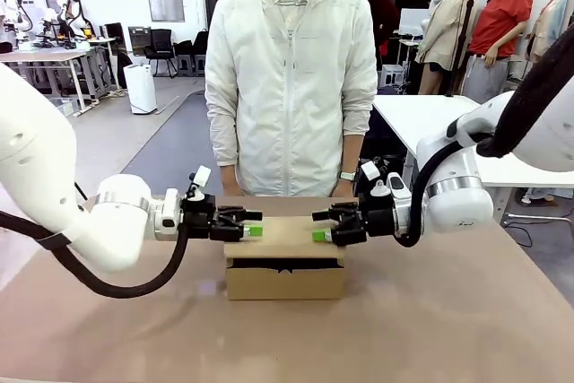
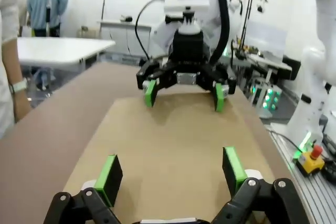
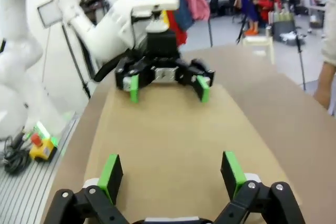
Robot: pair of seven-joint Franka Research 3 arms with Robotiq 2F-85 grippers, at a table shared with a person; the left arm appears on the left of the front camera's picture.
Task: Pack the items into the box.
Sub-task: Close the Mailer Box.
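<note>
Here box (image 1: 285,266) lies below both spread fingers (image 1: 254,231).

bright even indoor light | soft shadows | wrist views blurred, edge-warped

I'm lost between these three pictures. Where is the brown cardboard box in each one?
Front view: the box sits mid-table before the person, lid shut, between the two open grippers.
Left wrist view: its flat lid fills the middle, running from the left gripper at the bottom to the right gripper beyond.
Right wrist view: the lid again, seen from the opposite end.
Shared landmark: the green finger pads facing each other over the lid.
</note>
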